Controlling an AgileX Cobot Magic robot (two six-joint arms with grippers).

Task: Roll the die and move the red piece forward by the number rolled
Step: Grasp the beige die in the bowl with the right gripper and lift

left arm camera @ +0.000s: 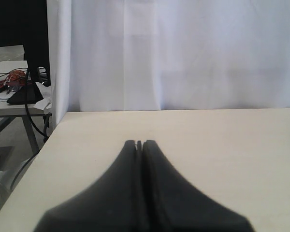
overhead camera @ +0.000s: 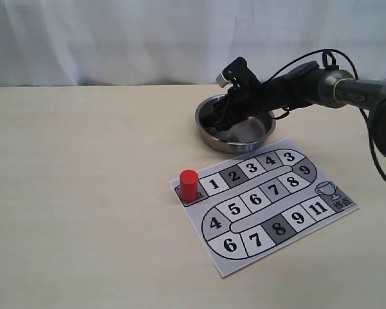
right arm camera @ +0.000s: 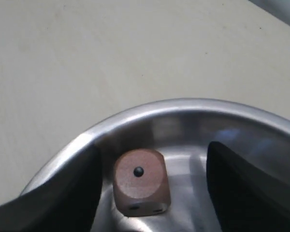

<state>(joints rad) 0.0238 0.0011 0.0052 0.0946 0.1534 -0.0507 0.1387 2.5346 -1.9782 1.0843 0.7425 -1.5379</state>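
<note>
Pale curtain (overhead camera: 116, 38) is hanging behind the light bench (overhead camera: 83, 193), and the right claw (right arm camera: 152, 188) is hovering inside the steel bowl (right arm camera: 183, 113) with its fingers spread, straddling the die (right arm camera: 140, 186), which is lying on the bowl floor with one pip up, nearer one finger than the other. Closing well likely means centring first, then pinching the flat side faces, not the corners. Outward, the red piece (overhead camera: 189, 185) is standing beside square 1 on the board (overhead camera: 270, 212). The left claw (left arm camera: 139, 143) is sitting pressed together above the bench.
</note>
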